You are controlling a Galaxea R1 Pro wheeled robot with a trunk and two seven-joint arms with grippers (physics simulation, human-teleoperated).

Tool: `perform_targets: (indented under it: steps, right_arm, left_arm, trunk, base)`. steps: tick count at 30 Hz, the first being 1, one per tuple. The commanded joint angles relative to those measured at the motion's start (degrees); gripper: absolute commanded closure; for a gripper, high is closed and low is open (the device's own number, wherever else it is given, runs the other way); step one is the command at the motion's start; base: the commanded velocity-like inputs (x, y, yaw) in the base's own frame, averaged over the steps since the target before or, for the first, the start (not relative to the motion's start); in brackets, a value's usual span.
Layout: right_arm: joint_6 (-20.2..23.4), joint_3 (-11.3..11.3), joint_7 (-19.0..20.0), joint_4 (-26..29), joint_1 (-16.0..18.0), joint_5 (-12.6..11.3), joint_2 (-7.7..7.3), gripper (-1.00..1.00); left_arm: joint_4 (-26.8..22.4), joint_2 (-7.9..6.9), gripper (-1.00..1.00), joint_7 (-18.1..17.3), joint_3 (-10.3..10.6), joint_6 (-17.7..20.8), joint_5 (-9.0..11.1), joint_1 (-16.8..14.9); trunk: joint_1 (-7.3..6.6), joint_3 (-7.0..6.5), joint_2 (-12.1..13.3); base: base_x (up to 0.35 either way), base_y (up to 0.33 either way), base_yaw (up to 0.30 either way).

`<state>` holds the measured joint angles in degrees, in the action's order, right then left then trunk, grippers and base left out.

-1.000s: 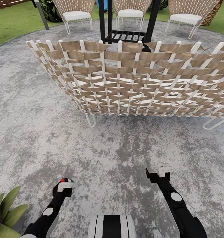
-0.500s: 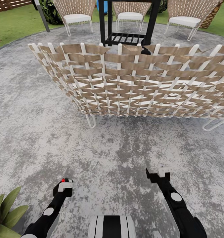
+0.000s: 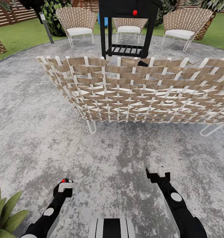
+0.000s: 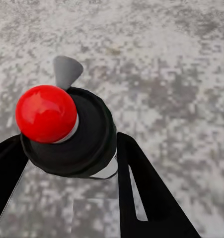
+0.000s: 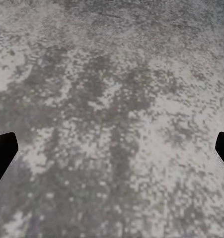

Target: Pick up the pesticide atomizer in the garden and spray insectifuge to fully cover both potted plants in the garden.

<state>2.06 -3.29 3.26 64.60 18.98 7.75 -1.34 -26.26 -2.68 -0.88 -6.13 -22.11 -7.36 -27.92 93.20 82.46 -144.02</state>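
The left gripper (image 3: pixel 63 185) is clamping the atomizer (image 4: pixel 67 131), red-tipped. The right gripper (image 3: pixel 157 174) is hanging wide open over the patio (image 3: pixel 118 158). A plant (image 3: pixel 4 215) is sitting left; beyond, a wicker chair (image 3: pixel 141 89).

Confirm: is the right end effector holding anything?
No. In the right wrist view the right end effector is open, with bare grey patio between its fingertips.

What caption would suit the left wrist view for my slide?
Left gripper closed around a black-capped object with a red knob, held above the grey mottled patio.
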Motion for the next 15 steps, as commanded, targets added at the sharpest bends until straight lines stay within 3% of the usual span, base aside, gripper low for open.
perform_targets:
  steps: [1, 15]
  right_arm:
    - [0.2, -0.1, 0.3, 0.1, 0.0, 0.6, 0.03, -1.00]
    - [-0.5, -0.3, 0.4, -1.9, -0.1, 0.7, -0.10, -1.00]
  left_arm:
    - [0.1, 0.05, 1.00, -0.1, -0.4, -0.2, -0.6, 0.0]
    - [0.5, 0.05, 1.00, 0.0, -0.5, -0.1, -0.4, 0.0]
  trunk:
    - [-0.03, -0.28, 0.0]
    - [-0.39, -4.60, 0.2]
  base:
    - [0.000, 0.000, 0.000]
    - [0.000, 0.000, -0.046]
